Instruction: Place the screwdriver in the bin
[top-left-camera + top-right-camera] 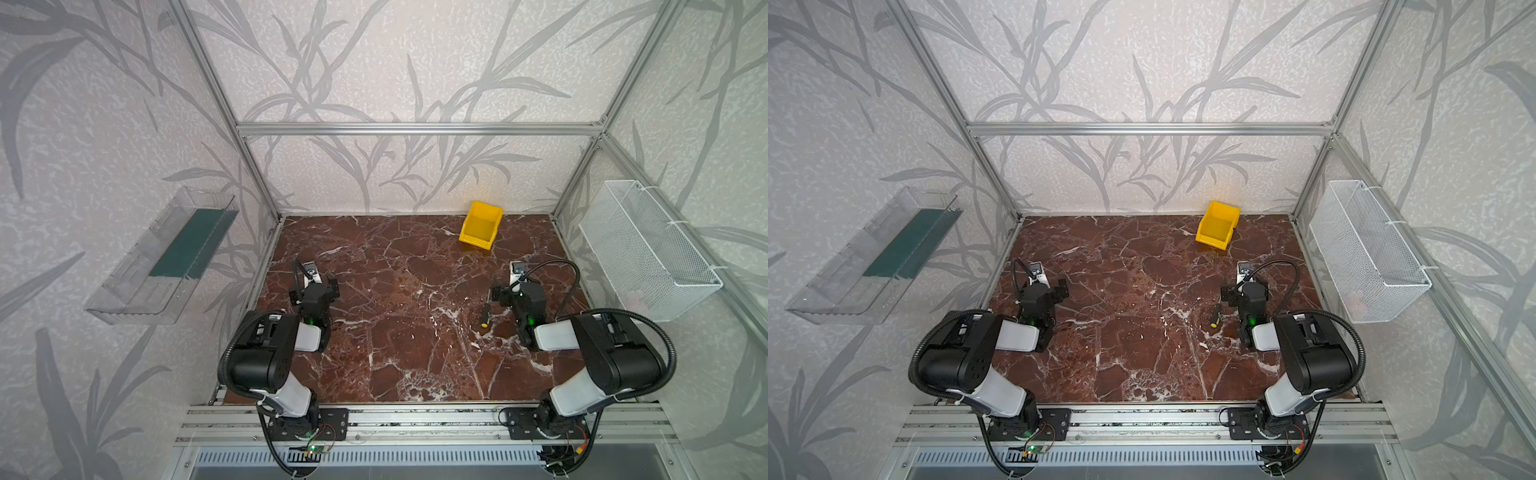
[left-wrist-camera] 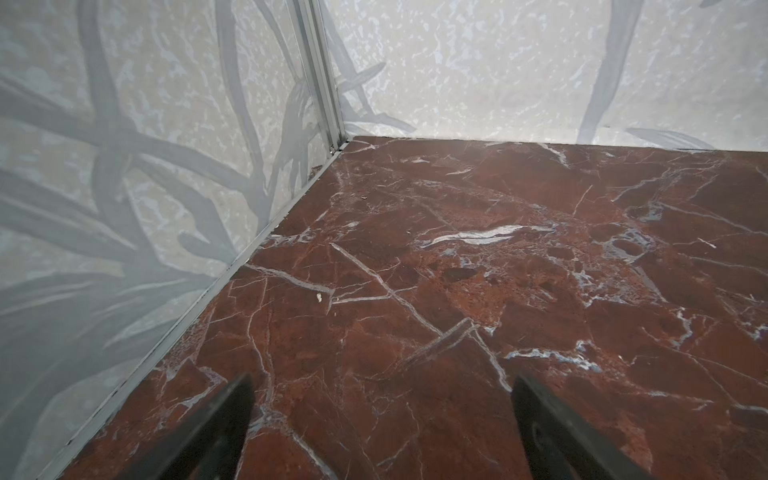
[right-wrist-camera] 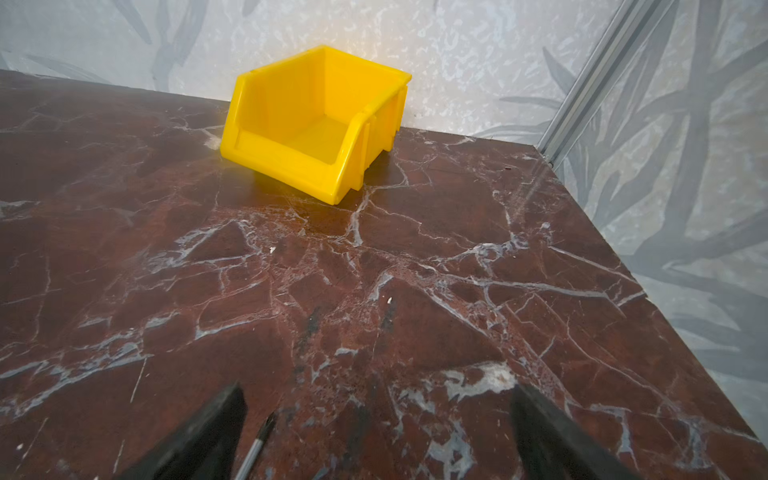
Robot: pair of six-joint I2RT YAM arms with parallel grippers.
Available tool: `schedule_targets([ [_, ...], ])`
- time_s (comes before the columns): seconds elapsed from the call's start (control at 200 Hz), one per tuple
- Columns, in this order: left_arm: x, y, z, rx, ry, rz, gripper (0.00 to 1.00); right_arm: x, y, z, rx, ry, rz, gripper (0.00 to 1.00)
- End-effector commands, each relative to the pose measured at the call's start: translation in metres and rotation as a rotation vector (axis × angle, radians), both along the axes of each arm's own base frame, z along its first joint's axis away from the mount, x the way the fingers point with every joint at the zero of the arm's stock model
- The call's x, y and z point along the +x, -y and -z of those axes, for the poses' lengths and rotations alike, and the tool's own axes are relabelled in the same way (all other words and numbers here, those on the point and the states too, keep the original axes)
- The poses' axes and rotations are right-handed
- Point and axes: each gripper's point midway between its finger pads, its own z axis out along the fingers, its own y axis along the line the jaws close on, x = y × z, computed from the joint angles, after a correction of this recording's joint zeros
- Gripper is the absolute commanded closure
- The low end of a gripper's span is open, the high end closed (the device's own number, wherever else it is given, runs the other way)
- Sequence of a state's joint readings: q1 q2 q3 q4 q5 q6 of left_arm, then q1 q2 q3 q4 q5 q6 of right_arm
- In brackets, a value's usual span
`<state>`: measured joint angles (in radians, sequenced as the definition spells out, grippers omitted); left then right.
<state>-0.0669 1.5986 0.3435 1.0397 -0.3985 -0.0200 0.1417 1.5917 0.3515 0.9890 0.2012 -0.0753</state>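
Overhead, in both top views, two black-and-white robot arms reach from the near rail over a dark red marble table [image 1: 415, 353] with white veins. The right gripper [image 3: 378, 390] has its two black fingers [image 3: 199, 436] spread wide apart, grasping nothing. The screwdriver [image 1: 485, 311] lies flat on the marble just left of that gripper in both top views. Its yellow butt end is toward the near rail and its thin metal shaft points toward the far wall. In the right wrist view only the tip of the shaft shows. It lies in the gap between the spread fingers, just beside one of them with a sliver of marble between, and neither finger touches it. The left gripper [image 2: 382, 380] is likewise spread wide and empty, its fingers [image 2: 216, 428] hovering over marble near the left wall. The bin [image 1: 481, 226] is bright yellow with an open top and a lower front lip facing the arms. It stands at the far edge of the table by the back wall, right of centre and well apart from the screwdriver. A clear tray [image 1: 166, 257] with a green base hangs on the left wall, and a white wire basket [image 1: 648, 249] hangs on the right wall.
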Motion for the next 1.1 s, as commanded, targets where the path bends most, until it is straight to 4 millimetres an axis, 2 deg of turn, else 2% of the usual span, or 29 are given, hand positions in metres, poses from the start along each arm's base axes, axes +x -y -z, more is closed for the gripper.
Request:
schedule_targets([
  [0.0, 0.002, -0.002, -0.006, -0.007, 0.022, -0.011, 0.01, 0.005, -0.003, -0.008, 0.013, 0.027, -0.014, 0.01],
  [0.73, 0.001, -0.002, -0.006, -0.007, 0.021, -0.011, 0.01, 0.005, -0.002, -0.009, 0.014, 0.029, -0.012, 0.01],
  [0.82, 0.002, -0.003, -0.007, -0.007, 0.023, -0.012, 0.01, 0.004, 0.007, -0.027, -0.008, 0.037, 0.064, 0.01],
  [0.93, 0.003, -0.002, -0.006, -0.010, 0.018, -0.008, 0.01, 0.003, 0.023, -0.055, -0.006, -0.078, 0.180, 0.01],
  [1.005, 0.002, -0.002, -0.006, -0.009, 0.019, -0.008, 0.01, 0.004, 0.038, -0.076, 0.129, -0.079, 0.329, 0.01],
  [1.095, 0.002, -0.007, -0.006, -0.020, 0.019, -0.030, 0.01, 0.016, 0.029, -0.093, 0.276, -0.063, 0.298, 0.01],
])
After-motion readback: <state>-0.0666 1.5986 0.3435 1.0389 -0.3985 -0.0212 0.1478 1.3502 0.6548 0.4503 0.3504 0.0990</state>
